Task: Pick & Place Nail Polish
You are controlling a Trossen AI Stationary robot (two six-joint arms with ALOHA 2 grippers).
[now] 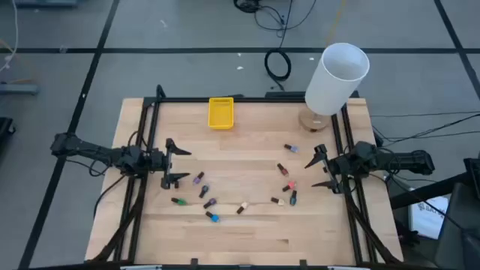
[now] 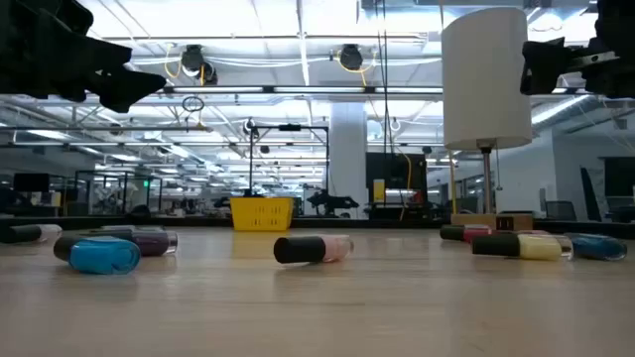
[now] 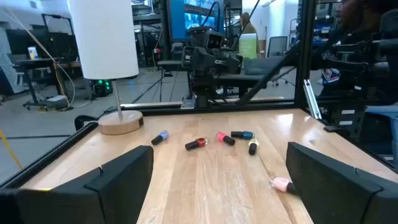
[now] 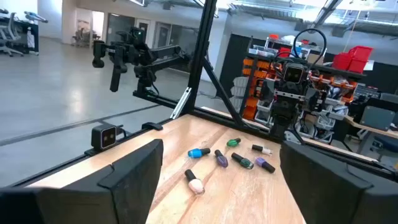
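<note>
You see a pale wooden table (image 1: 247, 232) carrying scattered small dark-capped nail polish bottles (image 1: 212, 217), a yellow rectangular bin (image 1: 220, 112) and a white-shaded lamp (image 1: 335, 78).

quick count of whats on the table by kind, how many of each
nail polish bottles: 12, counted in the high view
yellow bin: 1
lamp: 1
total: 14
</note>
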